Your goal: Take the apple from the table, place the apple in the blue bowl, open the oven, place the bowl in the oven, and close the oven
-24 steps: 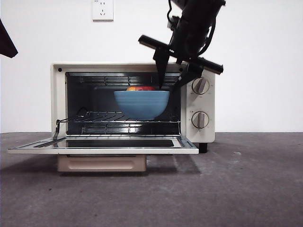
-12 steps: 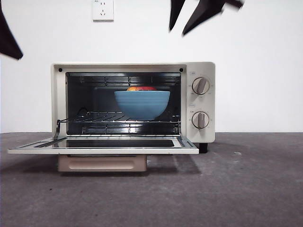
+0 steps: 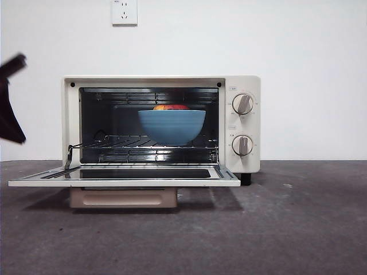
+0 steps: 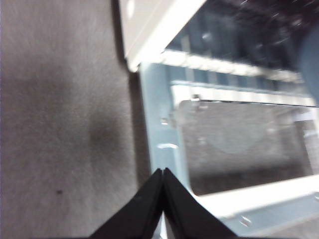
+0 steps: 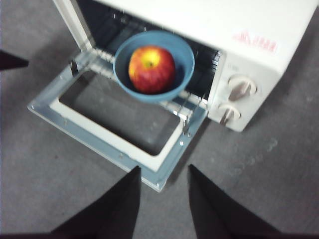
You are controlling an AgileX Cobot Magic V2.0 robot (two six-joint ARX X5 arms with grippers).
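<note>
The cream oven (image 3: 246, 83) stands with its door (image 3: 229, 177) folded down flat. The blue bowl (image 3: 172, 126) rests on the wire rack inside, and the red-yellow apple (image 3: 171, 107) shows just above its rim. From high above, the right wrist view looks down on the apple (image 5: 152, 69) lying in the bowl (image 5: 185, 57). My right gripper (image 5: 163, 169) is open and empty above the table in front of the door (image 5: 99, 144); it is out of the front view. My left gripper (image 4: 163, 172) is shut and empty, over the left edge of the door (image 4: 164, 124).
The left arm (image 3: 8, 114) shows as a dark shape at the front view's left edge, beside the oven. Two round knobs (image 3: 242, 104) sit on the oven's right side. The dark grey table (image 3: 287, 229) stretches in front. A wall socket (image 3: 124, 11) is behind.
My right gripper has risen from the oven's upper right corner and left the front view. The left arm has come down lower at the left edge. Bowl and apple have stayed put.
</note>
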